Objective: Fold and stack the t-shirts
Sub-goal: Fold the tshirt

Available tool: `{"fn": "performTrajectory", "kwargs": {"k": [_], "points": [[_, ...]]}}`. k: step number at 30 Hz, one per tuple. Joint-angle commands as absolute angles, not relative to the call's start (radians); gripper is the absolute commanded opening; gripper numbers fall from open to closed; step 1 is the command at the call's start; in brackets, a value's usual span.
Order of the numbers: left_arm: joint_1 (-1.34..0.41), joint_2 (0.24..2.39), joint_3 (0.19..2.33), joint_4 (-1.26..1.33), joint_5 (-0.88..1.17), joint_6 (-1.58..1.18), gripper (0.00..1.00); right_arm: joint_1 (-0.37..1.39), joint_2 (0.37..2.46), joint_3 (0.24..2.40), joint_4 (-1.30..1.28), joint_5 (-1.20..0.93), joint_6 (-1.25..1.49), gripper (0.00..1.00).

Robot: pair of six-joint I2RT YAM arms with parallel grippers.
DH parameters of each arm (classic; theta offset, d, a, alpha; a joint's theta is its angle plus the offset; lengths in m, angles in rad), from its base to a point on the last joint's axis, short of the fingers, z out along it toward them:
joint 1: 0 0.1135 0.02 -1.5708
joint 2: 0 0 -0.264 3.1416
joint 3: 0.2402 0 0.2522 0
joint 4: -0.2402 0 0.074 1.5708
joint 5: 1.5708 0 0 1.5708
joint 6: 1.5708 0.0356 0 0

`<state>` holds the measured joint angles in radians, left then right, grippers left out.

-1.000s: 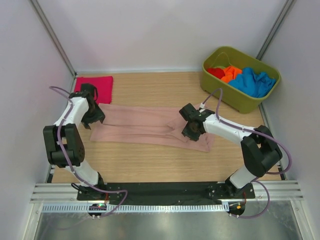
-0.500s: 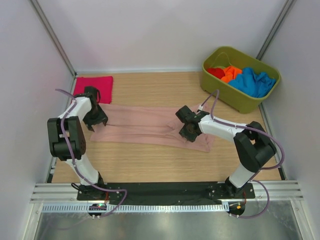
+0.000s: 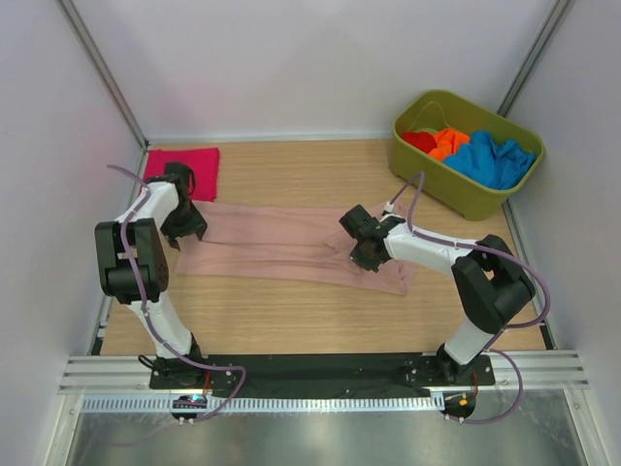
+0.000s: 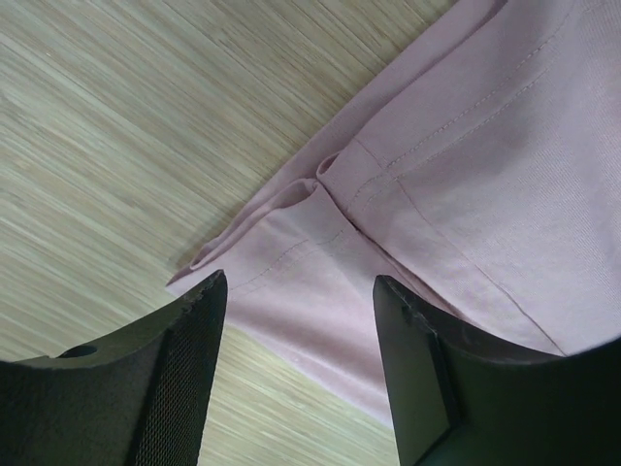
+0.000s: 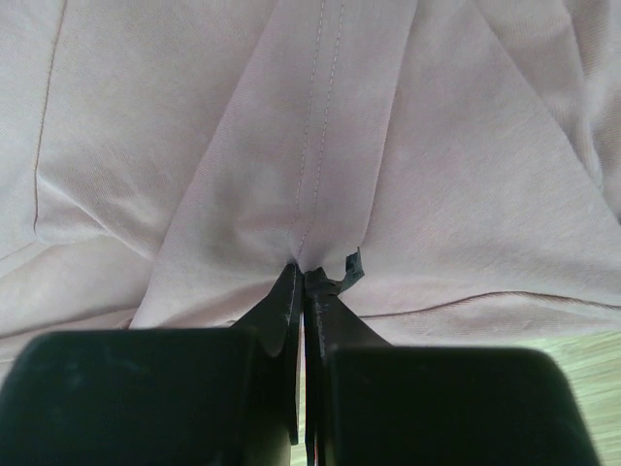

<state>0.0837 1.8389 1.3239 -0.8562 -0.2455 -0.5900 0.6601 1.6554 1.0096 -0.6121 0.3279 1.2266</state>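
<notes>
Pink t-shirt (image 3: 281, 243): lies as a long flat band across the middle of the table (image 3: 291, 311), with one gripper at each end
Right gripper (image 5: 306, 277): jaws closed, pinching a small peak of the pink cloth beside a stitched seam near the shirt's right end; creases fan out from the pinch
Left gripper (image 4: 301, 291): jaws apart, poised over the left end with a hemmed corner lying between the fingers, nothing held
Magenta t-shirt (image 3: 184, 170): folded flat at the far left corner, just beyond the left gripper
Other shirts: red t-shirt (image 3: 419, 141), orange t-shirt (image 3: 448, 142) and blue t-shirt (image 3: 495, 160) heaped in the tub (image 3: 437, 191) at the far right
Risk, thin pinch: the right jaws seem to hold only a small bunch, perhaps just the top layer; lifting could peel the layers apart and undo the fold
Risk, uneven lift: if the right side rises before the left closes, the band will likely drag and skew
Risk, left miss: the corner is stacked in layers, so closing may catch only some and leave the rest sagging
Risk, neighbour: a wide left swing could snag the magenta shirt
</notes>
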Motion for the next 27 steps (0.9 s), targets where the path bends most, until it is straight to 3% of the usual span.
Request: {"fn": "performTrajectory", "kwargs": {"k": [1, 24, 26, 27], "points": [[0.087, 1.801, 1.359, -0.862, -0.279, -0.577, 0.64, 0.666, 1.609, 1.049, -0.615, 0.423, 1.200, 0.01], [0.084, 1.924, 1.397, -0.842, -0.268, -0.598, 0.50, 0.667, 1.651, 1.193, -0.561, 0.462, 0.991, 0.01], [0.083, 1.928, 1.411, -0.848, -0.276, -0.597, 0.48, 0.667, 1.651, 1.196, -0.563, 0.463, 0.980, 0.01], [0.084, 1.931, 1.416, -0.851, -0.279, -0.597, 0.41, 0.667, 1.651, 1.201, -0.563, 0.466, 0.979, 0.01]]}}
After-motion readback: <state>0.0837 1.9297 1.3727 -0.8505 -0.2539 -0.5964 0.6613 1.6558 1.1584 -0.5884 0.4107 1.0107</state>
